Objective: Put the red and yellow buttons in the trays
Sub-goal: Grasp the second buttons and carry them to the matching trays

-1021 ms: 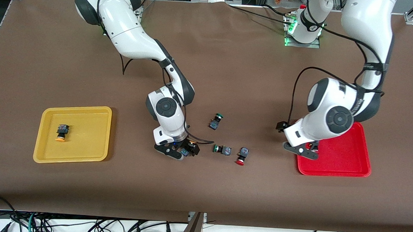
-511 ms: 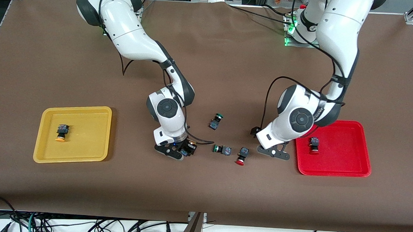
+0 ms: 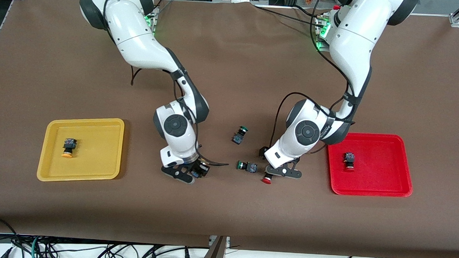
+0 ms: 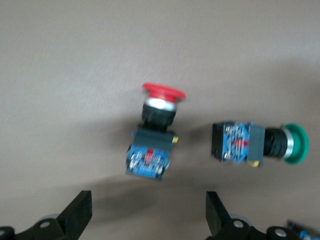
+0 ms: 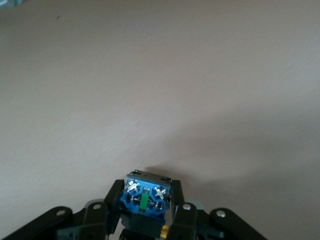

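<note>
Clamped between the right end effector (image 5: 145,212) fingers was a blocky blue-faced button (image 5: 146,196); the left end effector (image 4: 148,220), spread wide, was held over a red-capped button (image 4: 152,137).

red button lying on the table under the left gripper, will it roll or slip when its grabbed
The red button looks rigid and small, so probably light. Its blocky blue-black body lies flat on the table, so rolling seems unlikely, though the round cap might let it pivot if nudged. The open left gripper would likely grip best across the body's flat sides.
</note>
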You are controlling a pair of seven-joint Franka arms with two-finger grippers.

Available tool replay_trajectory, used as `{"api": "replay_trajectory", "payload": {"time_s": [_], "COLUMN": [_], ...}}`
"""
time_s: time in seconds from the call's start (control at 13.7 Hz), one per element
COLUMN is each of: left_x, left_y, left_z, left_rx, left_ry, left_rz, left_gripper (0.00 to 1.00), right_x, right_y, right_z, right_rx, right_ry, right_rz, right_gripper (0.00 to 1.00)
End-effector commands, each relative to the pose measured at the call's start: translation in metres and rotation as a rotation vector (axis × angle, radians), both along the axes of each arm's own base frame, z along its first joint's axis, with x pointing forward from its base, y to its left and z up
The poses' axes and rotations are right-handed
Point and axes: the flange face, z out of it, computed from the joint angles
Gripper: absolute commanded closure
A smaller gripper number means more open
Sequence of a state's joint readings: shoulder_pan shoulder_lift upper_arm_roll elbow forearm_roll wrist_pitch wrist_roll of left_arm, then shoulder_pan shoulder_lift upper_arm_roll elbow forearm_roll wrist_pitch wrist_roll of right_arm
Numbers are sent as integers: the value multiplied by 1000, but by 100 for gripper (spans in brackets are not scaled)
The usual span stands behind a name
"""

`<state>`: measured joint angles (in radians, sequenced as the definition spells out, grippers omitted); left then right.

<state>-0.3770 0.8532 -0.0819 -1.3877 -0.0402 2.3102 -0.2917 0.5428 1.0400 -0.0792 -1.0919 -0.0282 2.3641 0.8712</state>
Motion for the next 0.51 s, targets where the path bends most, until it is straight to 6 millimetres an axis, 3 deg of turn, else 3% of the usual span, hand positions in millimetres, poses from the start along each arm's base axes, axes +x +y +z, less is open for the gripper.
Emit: {"api": "replay_trajectory", "payload": {"time_s": [0.0,0.15,0.36,0.44], "left_x": [25,30,32,33], "left_y": [-1,1,1,1], "left_z": [-13,-13,-17,-17], "left_rx": [5,28,41,39], "left_ry": [-33,-55,-85,-88], "left_rz": [21,5,-13,-11], "left_gripper": [0,0,0,10], "right_x": [10,14,28,31], "right_y": [-35,-68,-146,-175], "right_z": [43,67,92,96], "right_rx": [-35,-65,-104,-110], "right_ry": [91,173,278,311], "right_rz": [92,173,299,353], "right_gripper": [100,100,100,100]}}
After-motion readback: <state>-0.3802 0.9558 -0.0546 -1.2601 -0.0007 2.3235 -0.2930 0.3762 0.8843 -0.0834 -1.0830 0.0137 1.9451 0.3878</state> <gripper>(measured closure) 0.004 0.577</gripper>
